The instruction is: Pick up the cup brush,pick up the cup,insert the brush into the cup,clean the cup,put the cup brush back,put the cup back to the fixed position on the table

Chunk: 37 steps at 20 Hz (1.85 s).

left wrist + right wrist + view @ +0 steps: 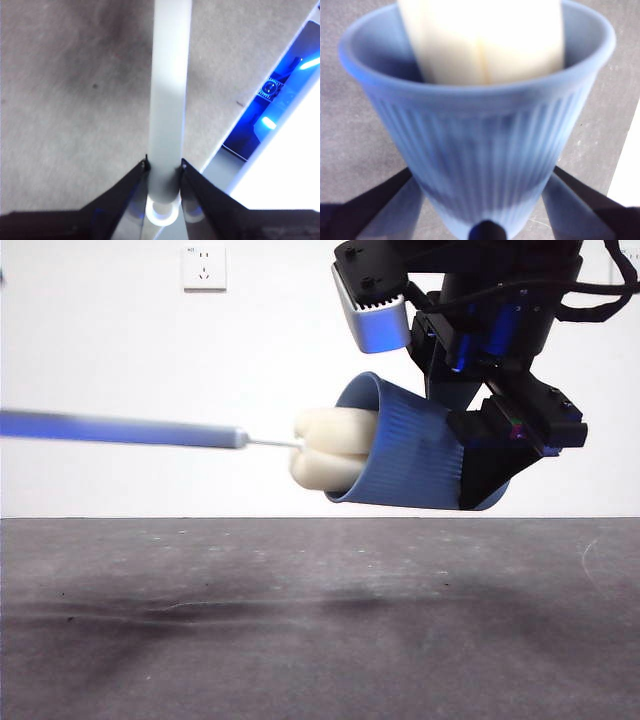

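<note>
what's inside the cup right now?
The cup brush's cream sponge head sits in the mouth of the cup, partly in, lobes still showing outside the rim. The cup's inner base is hidden behind the sponge.

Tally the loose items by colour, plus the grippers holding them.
Blue: 1, the cup, held sideways above the table by the right gripper
Grey and cream: 1, the cup brush, sponge head at the cup's mouth, handle clamped in the left gripper
Black grippers: 2
Total: 2 items, 2 grippers
</note>
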Each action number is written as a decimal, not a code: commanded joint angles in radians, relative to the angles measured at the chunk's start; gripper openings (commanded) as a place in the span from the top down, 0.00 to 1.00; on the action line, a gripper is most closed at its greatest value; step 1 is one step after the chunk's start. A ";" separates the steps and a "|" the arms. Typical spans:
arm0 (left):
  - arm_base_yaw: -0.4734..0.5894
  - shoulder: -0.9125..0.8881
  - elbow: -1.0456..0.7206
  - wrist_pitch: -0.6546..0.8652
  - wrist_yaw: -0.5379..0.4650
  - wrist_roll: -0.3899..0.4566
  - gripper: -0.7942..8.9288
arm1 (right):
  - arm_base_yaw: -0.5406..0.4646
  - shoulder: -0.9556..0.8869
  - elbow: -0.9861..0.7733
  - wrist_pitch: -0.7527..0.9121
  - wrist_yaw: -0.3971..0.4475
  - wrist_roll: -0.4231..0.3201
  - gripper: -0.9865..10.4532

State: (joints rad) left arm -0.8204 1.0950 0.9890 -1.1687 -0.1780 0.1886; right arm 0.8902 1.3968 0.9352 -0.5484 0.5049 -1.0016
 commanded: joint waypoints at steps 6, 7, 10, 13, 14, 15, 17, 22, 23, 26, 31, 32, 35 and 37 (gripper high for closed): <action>0.071 -0.203 -0.004 -0.141 -0.092 -0.114 0.93 | 0.002 0.004 0.004 0.001 -0.002 0.121 0.93; 0.082 -0.223 -0.004 -0.157 -0.092 -0.117 0.93 | 0.002 0.004 0.004 0.001 -0.002 0.156 0.93; 0.104 -0.283 -0.004 -0.168 -0.092 -0.159 0.93 | 0.001 0.003 0.004 0.006 -0.002 0.335 0.93; 0.112 -0.315 -0.004 -0.102 -0.095 -0.269 0.93 | 0.001 -0.026 0.004 0.037 -0.037 0.647 0.93; 0.114 -0.315 -0.004 -0.060 -0.097 -0.312 0.93 | 0.001 -0.050 0.004 0.050 -0.085 0.765 0.93; 0.115 -0.315 -0.004 -0.012 -0.109 -0.361 0.93 | 0.001 -0.074 0.004 0.061 -0.126 0.852 0.93; 0.115 -0.291 -0.004 0.080 -0.125 -0.434 0.93 | 0.001 -0.135 0.004 0.087 -0.175 0.993 0.93; 0.116 -0.150 -0.005 0.220 -0.197 -0.500 0.93 | 0.002 -0.309 0.004 0.140 -0.243 1.154 0.93; 0.116 -0.108 -0.005 0.262 -0.194 -0.517 0.93 | 0.002 -0.343 0.004 0.151 -0.243 1.160 0.93; 0.116 0.043 -0.005 0.401 -0.185 -0.565 0.93 | 0.002 -0.440 0.004 0.166 -0.243 1.170 0.93; 0.116 0.302 -0.005 0.558 -0.148 -0.659 0.93 | 0.002 -0.582 0.004 0.129 -0.241 1.170 0.93; 0.117 0.340 -0.005 0.581 -0.131 -0.677 0.93 | 0.002 -0.603 0.004 0.111 -0.240 1.170 0.93; 0.116 0.433 -0.005 0.637 -0.124 -0.747 0.93 | 0.002 -0.644 0.004 0.058 -0.235 1.170 0.93; 0.116 0.480 -0.005 0.668 -0.108 -0.782 0.93 | 0.002 -0.654 0.004 0.041 -0.234 1.170 0.93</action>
State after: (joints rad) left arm -0.7067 1.5688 0.9890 -0.5060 -0.2909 -0.5610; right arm 0.8902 0.7444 0.9367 -0.5159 0.2649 0.1608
